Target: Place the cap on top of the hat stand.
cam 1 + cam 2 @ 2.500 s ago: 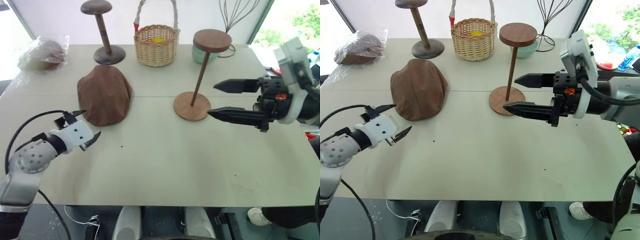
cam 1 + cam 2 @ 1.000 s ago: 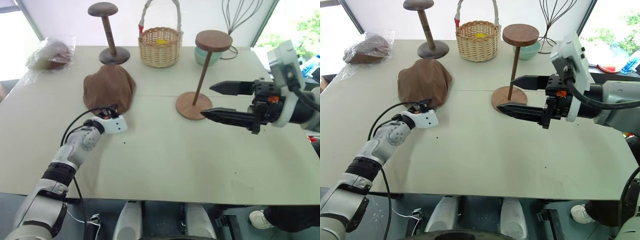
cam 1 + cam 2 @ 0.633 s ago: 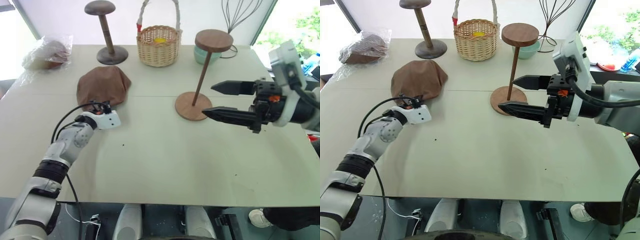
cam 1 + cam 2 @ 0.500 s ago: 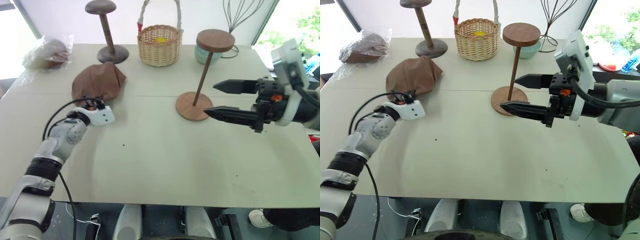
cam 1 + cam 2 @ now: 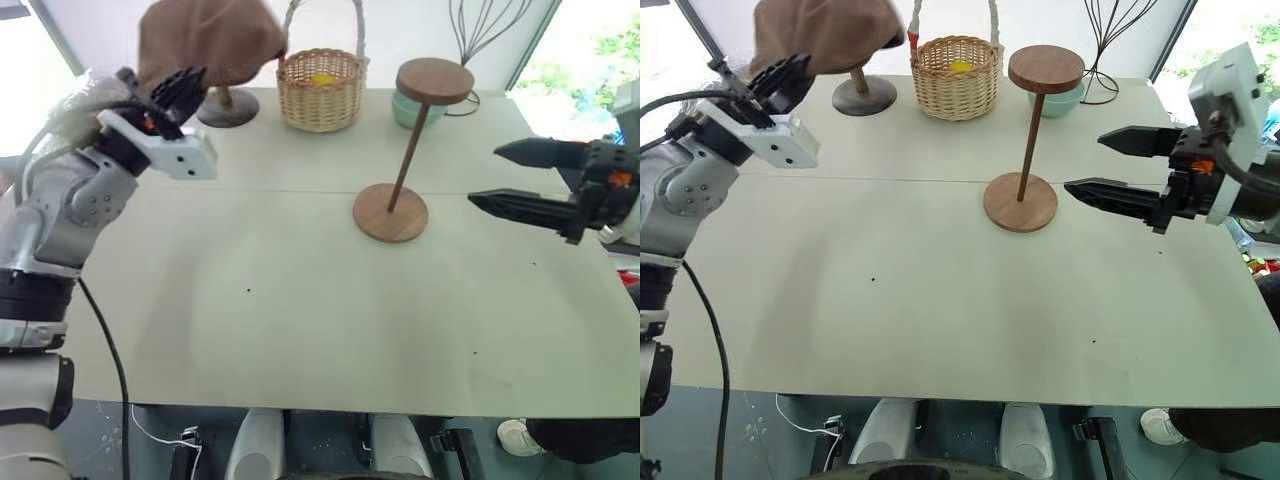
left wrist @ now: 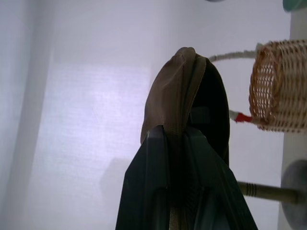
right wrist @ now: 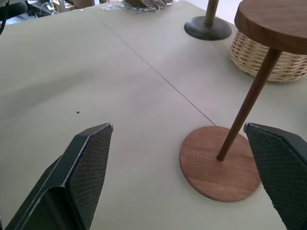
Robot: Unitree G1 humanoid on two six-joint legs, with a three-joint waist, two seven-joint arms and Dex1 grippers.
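So the robot's got the cap (image 5: pixel 208 38) up in the air, well above the counter (image 5: pixel 300 320), way off to the left of the hat stand (image 5: pixel 1032 140) and roughly over the darker stand (image 5: pixel 862 92) at the back. The left gripper (image 6: pixel 176 139) has its jaws pressed together on a fold of the cap's edge, with the brown fabric squeezed flat between them in the wrist view.

The right gripper (image 5: pixel 1118 165) sits just to the right of the hat stand's base, jaws spread wide with nothing in them, pointing at the stem.

Orientation-wise: the cap keeps its rounded shape and stands out beyond the fingertips, with its hollow underside open to one side. Its long axis looks to run up and away from the jaws, roughly in line with the gripper. Can't tell which end is the brim.

Best guess for doing this step well: carry it across to the right, high enough to clear the basket (image 5: pixel 319 88) and the stand's flat disc top, then get the hollow underside facing down before lowering. The stand has a thin stem, so any sideways nudge could tip it. Centre the crown over the disc, come straight down, and let go only once the fabric is draped. The free gripper may be well placed to steady the stem.
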